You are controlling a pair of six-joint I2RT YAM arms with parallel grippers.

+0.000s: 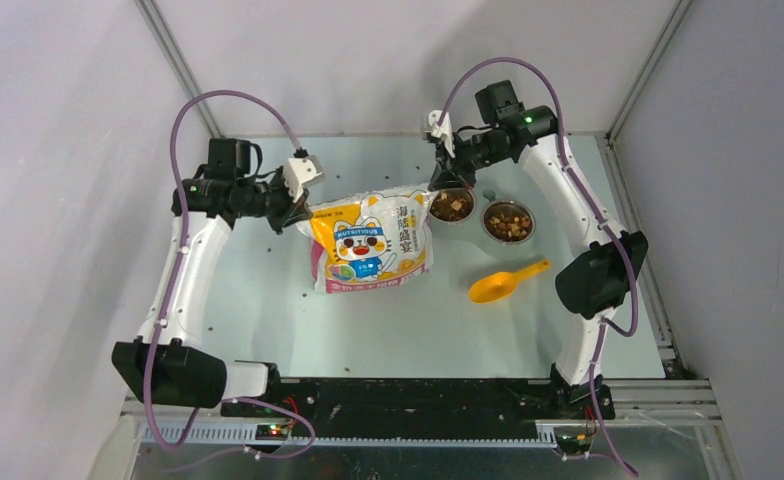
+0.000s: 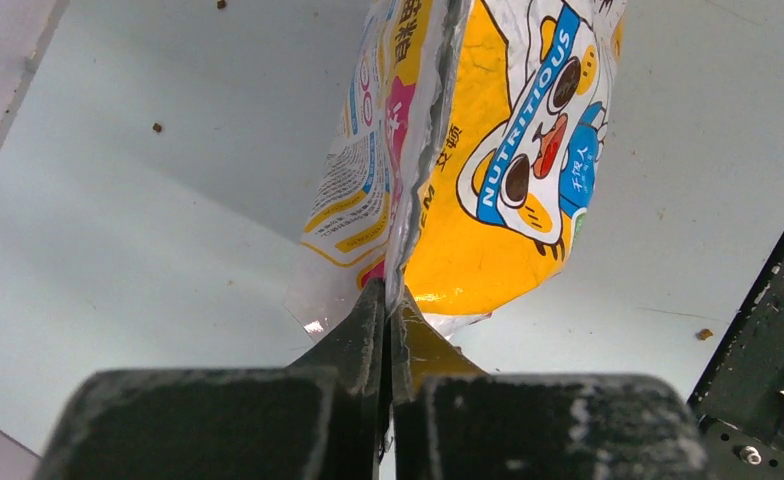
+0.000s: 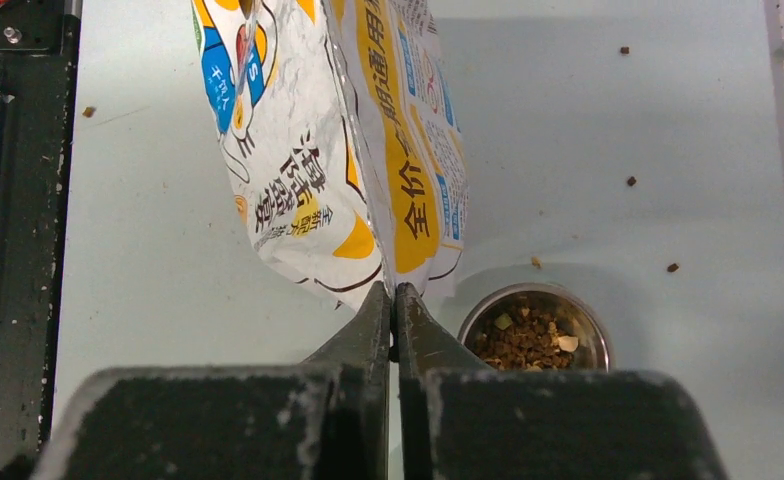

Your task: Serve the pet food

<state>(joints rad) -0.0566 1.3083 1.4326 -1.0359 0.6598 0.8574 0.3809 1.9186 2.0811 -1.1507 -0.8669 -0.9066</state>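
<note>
Holding pet food: two bowls; one bag.

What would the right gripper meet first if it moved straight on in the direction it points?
The bag: the right gripper is shut on its edge, and the bag's body lies straight ahead. The bowl of pet food sits beside that line, so it would probably be missed.

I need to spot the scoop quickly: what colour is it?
The scoop is plain yellow-orange, seen best in the top view.
</note>
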